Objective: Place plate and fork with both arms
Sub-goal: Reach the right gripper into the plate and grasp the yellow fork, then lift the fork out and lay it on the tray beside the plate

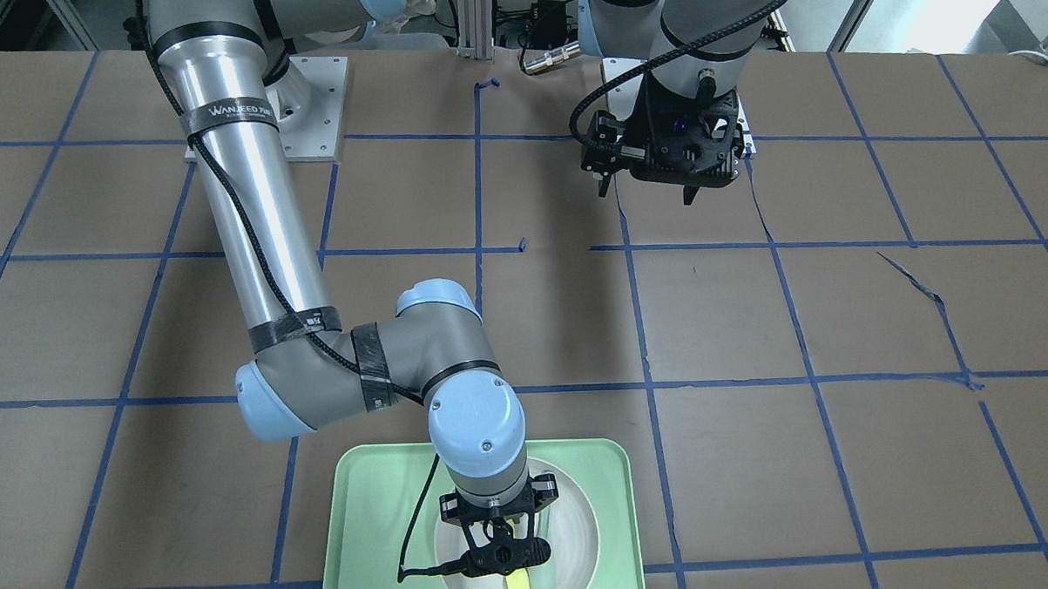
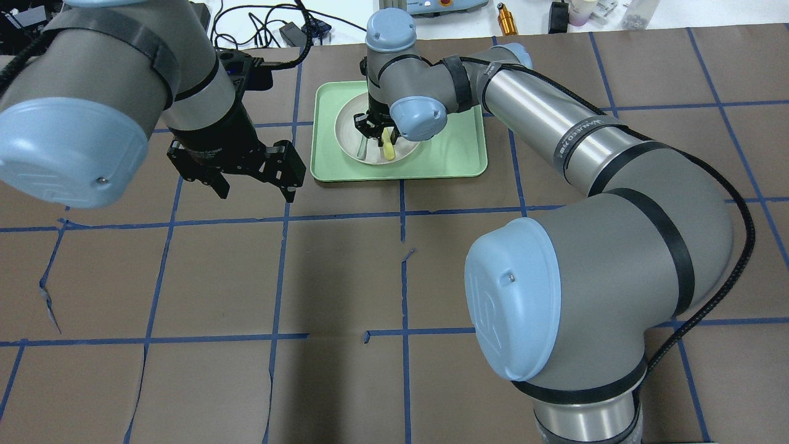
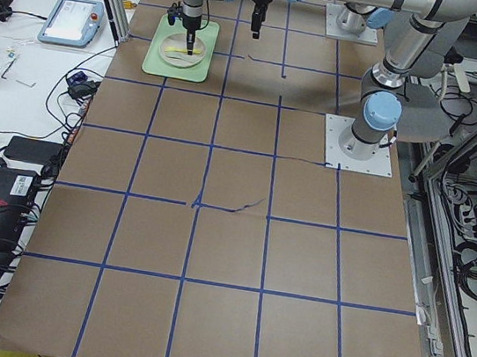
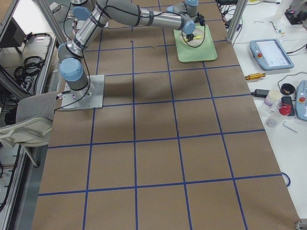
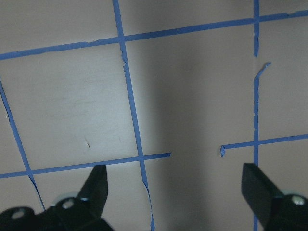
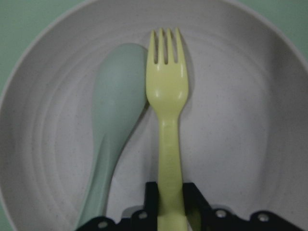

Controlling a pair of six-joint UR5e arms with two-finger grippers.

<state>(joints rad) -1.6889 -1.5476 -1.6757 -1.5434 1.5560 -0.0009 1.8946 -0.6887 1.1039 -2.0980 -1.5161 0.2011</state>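
Observation:
The round white plate (image 1: 575, 519) sits on the mint-green tray (image 1: 374, 500). My right gripper (image 1: 504, 561) is over the plate, pointing down, still closing on the handle of the yellow fork (image 1: 518, 587). In the right wrist view the fork (image 6: 166, 96) runs straight out from the gripper (image 6: 169, 192), tines forward, low over the plate (image 6: 250, 120). I cannot tell whether it touches the plate. My left gripper (image 2: 256, 192) is open and empty above bare table, left of the tray (image 2: 456, 148). Its fingers (image 5: 98, 183) stand wide apart.
A pale grey-green spoon (image 6: 113, 120) lies in the plate just left of the fork. The tray stands at the table's far edge in the overhead view. Brown paper with a blue tape grid (image 2: 404, 216) covers the table.

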